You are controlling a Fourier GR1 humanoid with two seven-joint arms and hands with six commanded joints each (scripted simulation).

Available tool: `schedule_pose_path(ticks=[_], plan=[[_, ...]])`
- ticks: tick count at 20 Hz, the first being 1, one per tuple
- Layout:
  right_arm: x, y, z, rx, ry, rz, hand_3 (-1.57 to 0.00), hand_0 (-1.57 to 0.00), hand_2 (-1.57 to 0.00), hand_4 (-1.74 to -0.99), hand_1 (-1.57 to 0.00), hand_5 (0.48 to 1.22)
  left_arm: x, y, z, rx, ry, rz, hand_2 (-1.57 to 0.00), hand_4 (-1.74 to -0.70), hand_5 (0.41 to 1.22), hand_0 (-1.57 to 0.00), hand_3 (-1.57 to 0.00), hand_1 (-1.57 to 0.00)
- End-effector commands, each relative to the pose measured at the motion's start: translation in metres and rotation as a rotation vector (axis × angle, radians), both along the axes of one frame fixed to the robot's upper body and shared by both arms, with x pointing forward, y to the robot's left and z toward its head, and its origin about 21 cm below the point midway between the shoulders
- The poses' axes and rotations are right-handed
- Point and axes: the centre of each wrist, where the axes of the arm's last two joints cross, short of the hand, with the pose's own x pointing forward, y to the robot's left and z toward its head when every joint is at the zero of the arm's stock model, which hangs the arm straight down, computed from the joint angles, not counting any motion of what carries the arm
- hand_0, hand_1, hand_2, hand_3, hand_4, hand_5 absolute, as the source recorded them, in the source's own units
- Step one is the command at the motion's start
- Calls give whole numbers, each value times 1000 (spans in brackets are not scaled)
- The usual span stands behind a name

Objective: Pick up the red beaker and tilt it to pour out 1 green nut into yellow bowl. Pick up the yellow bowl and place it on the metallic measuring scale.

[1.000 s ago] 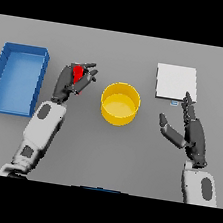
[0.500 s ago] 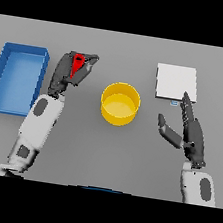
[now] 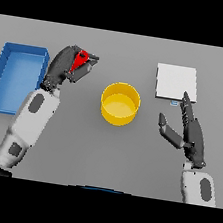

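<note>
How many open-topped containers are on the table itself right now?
2: the yellow bowl at mid-table and the blue bin at far left. The red beaker is held in the left hand, off the table.

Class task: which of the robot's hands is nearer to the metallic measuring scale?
Right. The right hand lies just below the scale, fingertips at its edge; the left hand, holding the red beaker, is to the left of the yellow bowl.
</note>
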Motion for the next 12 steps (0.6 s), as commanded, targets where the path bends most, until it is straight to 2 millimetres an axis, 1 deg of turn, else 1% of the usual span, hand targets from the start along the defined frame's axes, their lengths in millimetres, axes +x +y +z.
schedule_pose_path(ticks=[1, 3, 4, 5, 6, 7, 8, 9, 10, 11, 12], plan=[[0, 0, 0, 5, -6, 1, 1, 1, 1, -1277, 1, 688, 1, -5, 8, 70, -5, -17, -1568, -1677, 1123, -1568, -1565, -1568], [-1, 1, -1, 11, 1, 0, 1, 1, 1, -1272, 1, 689, 3, -12, 13, 229, -23, -64, -1569, -1700, 1127, -1569, -1567, -1569], [-2, 3, 0, 8, -2, 2, 1, 1, 1, -1276, 1, 689, 6, -13, 18, 305, -38, -80, -1569, -1708, 1133, -1569, -1568, -1569], [-4, 1, 1, 2, -14, -1, 1, 1, 1, -1280, 1, 690, 9, -16, 25, 388, -46, -90, -1570, -1715, 1136, -1570, -1569, -1570], [-5, 1, 0, -5, -9, 1, 1, 1, 1, -1284, 1, 692, 8, -17, 25, 461, -41, -119, -1570, -1720, 1145, -1570, -1569, -1570], [-3, 2, -2, -4, -3, -3, 1, 1, 1, -1287, 1, 694, 10, -22, 28, 538, -36, -136, -1570, -1724, 1160, -1570, -1570, -1570], [-2, 1, 2, -12, -16, -2, 1, 1, 1, -1290, 1, 695, 11, -26, 32, 609, -45, -169, -1570, -1728, 1172, -1570, -1570, -1570], [-1, 3, 2, -13, -16, 3, 1, 1, 1, -1289, 1, 695, 13, -29, 34, 682, -43, -200, -1570, -1730, 1182, -1570, -1570, -1570], [-7, 2, 1, -16, -17, 7, 1, 1, 1, -1290, 1, 695, 15, -33, 37, 741, -46, -220, -1571, -1732, 1190, -1571, -1570, -1571], [-7, 1, -1, -8, -11, 4, 1, 1, 1, -1290, 1, 694, 18, -39, 42, 797, -42, -244, -1571, -1734, 1196, -1571, -1570, -1571], [-7, 2, -2, -9, 6, -4, 1, 1, 1, -1293, 1, 690, 18, -41, 41, 855, -32, -270, -1571, -1683, 1201, -1571, -1571, -1571]])
